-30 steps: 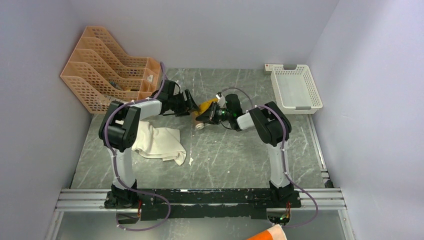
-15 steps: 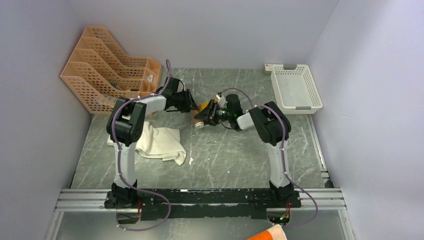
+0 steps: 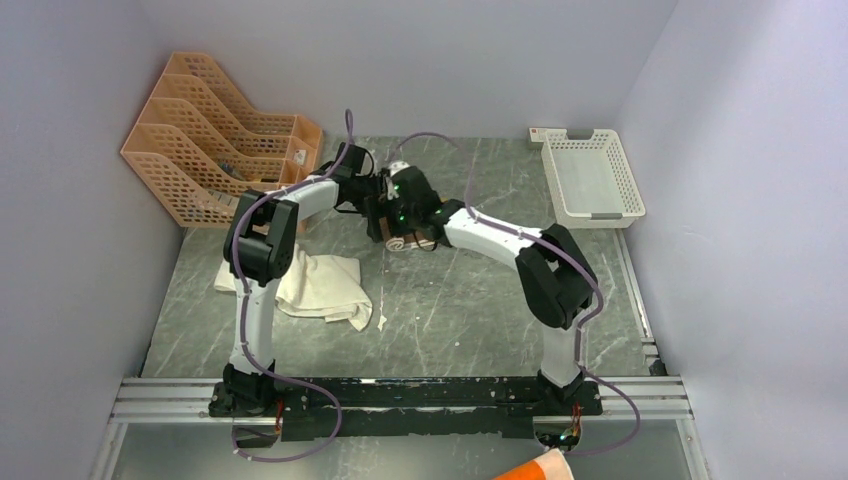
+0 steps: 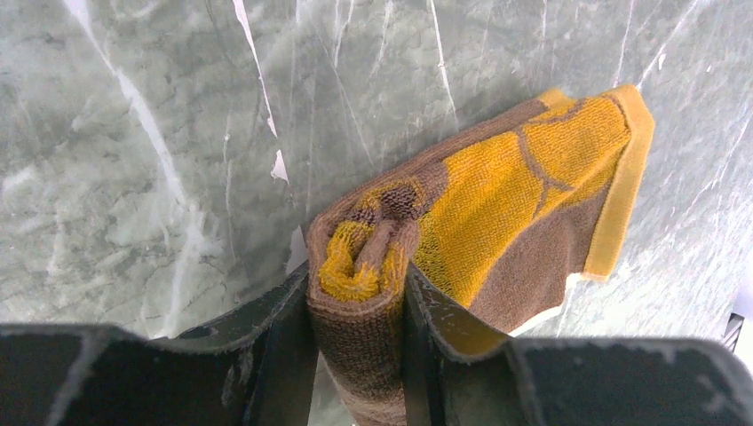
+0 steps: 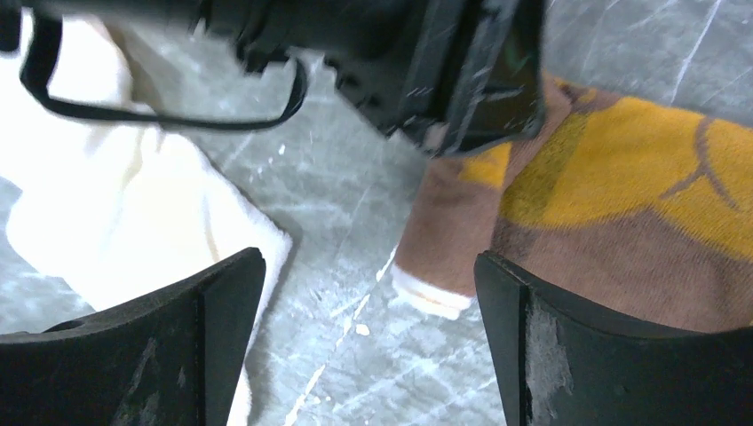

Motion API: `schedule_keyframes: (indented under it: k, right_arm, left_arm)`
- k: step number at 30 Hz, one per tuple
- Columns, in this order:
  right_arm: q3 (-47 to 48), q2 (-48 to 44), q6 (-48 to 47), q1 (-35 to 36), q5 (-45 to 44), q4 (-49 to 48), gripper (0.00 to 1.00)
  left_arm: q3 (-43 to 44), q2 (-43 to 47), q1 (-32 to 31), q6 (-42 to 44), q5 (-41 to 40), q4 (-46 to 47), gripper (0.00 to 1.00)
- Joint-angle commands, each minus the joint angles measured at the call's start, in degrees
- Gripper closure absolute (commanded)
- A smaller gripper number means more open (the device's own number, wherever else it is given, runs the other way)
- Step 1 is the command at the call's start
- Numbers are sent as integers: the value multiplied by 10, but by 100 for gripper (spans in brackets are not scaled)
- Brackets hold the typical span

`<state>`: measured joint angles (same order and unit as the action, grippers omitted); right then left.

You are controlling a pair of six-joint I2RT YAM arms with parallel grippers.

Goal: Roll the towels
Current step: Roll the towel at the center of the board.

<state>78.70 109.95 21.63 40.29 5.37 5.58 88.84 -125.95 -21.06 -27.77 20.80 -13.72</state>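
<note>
Cream towel: crumpled heap on the surface, near-left, just beside the left arm. No roll in it, no clear long axis.

Brown towel: farther back, about mid-surface, slightly left of centre, under both wrists. The top view shows only a short brown stub with a pale end, so I cannot tell its axis from there.

Left wrist view: left gripper jaws are clenched on the towel's bunched, rolled-up end, with cloth filling the gap between them. The long axis runs away from the jaws. The loose tail lies flat on the surface, slanting off to one side, with the yellow hem at its far tip.

Right gripper: jaws spread wide and released, gripping nothing. They hang over the brown towel's pale-edged end; bare surface shows between them, and the cream towel is off to one side.

Far left corner: orange mesh file rack with stepped slots. Small dark bits sit in the lower slots, too small to identify.

Far right corner: white perforated basket, upright, long axis near-to-far, its solid floor in plain view.
</note>
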Motion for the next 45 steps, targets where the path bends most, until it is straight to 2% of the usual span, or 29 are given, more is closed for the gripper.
schedule_keyframes:
  k: [1,9,13,20,23,26,29,31,33,35,38,39,45]
  right_arm:
    - [31,21,-77,51,-153,114,11]
    - [89,87,-77,103,-297,134,12]
    - [98,108,-80,115,-354,118,17]
    - [103,131,-81,118,-383,95,33]
    - [100,135,-77,118,-385,84,44]
    - [96,139,-73,119,-390,75,64]
    - [96,141,-68,117,-388,69,75]
    - [91,140,-62,113,-371,60,81]
    - [77,131,-50,105,-339,47,86]
    - [45,113,-28,89,-284,16,89]
    - [-13,80,3,62,-201,-36,91]
    - [-33,69,12,54,-177,-52,92]
    - [-170,5,107,-6,-19,-194,92]
  left_arm:
    - [26,-22,-3,29,-23,-36,55]
    - [32,-31,-3,31,-15,-47,55]
    - [34,-34,-3,32,-13,-50,55]
    - [37,-40,-3,32,-7,-53,55]
    - [36,-42,-3,31,-3,-53,55]
    - [38,-43,-3,31,2,-55,55]
    - [40,-44,-2,31,4,-58,54]
    - [44,-42,-1,30,4,-64,45]
    - [48,-35,4,25,1,-67,28]
    - [46,-20,14,17,-7,-64,16]
    - [29,15,39,-2,-13,-50,7]
    - [18,28,49,-9,-9,-38,0]
    - [-43,86,74,-35,-1,7,1]
